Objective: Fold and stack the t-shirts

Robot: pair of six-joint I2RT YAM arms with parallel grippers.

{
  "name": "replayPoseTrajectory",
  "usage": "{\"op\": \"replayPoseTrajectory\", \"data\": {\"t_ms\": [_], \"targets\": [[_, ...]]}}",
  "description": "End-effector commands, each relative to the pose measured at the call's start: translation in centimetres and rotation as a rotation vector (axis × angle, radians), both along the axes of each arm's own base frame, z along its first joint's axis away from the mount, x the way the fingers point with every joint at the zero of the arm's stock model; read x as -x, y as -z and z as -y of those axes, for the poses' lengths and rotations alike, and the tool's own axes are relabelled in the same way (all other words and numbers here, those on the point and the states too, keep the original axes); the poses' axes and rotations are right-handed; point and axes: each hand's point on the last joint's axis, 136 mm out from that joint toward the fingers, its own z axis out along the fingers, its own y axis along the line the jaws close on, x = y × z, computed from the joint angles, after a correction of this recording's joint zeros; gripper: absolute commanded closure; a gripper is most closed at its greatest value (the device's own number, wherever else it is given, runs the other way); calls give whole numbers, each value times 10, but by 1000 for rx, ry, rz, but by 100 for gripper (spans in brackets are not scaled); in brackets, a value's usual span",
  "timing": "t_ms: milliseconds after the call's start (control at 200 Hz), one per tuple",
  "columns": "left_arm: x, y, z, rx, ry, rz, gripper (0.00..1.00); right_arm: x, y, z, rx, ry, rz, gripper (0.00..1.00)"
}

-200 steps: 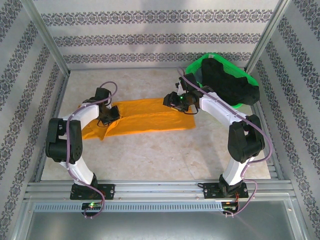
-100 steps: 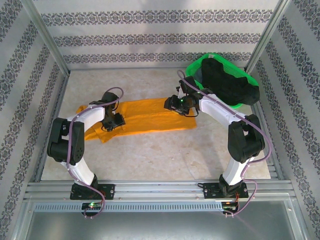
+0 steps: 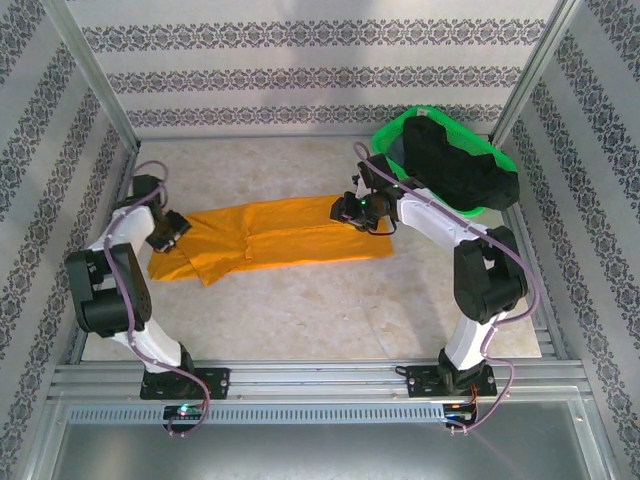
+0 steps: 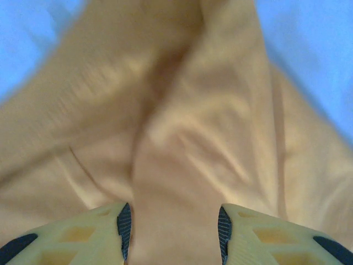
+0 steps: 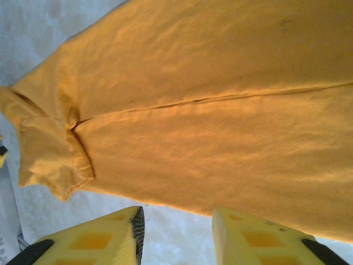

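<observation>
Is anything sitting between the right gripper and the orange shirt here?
Nothing visible. The right gripper sits at the right end of the orange shirt, fingers apart, with only the shirt and bare table near them. The black shirt is off to the side in the green basket.

No text or label (nor number) is readable anywhere.

A lab test cell: aluminium frame posts [image 3: 92,75] hold patterned wallpaper panels [image 3: 300,70] around a pale table [image 3: 300,300], with two robot arms bolted to a metal rail [image 3: 320,378].
</observation>
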Motion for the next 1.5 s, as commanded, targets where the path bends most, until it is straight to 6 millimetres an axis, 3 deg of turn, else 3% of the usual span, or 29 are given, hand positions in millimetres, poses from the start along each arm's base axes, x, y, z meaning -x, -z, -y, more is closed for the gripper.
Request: {"op": "replayPoseTrajectory", "data": {"t_ms": [0,175,395,510,694,874,1059,1214,1319,1399,1494], "targets": [[-40,-9,-21,60,-5,131,53,-22,8,10,11,19,11,62],[-64,-6,-46,61,26,202,53,-37,16,14,9,22,-10,62],[-68,10,-41,98,62,209,62,-43,32,22,29,44,-48,61],[-68,14,-39,106,64,205,72,-46,41,26,41,55,-64,61],[-54,17,-57,20,22,132,100,-48,53,33,76,82,-96,61],[-46,13,-77,-18,-28,111,100,-47,58,37,90,102,-120,61],[-49,16,-80,15,-30,114,100,-44,57,37,99,93,-121,61],[-44,16,-81,8,-39,76,60,-41,51,35,115,78,-98,61],[-32,-10,-85,-90,-75,88,55,-40,32,26,116,39,-24,61],[-28,-35,-66,-109,-71,155,55,-36,15,13,99,-17,39,59],[-29,-48,-10,-56,14,211,55,-25,-3,-7,73,-98,102,54]]}}
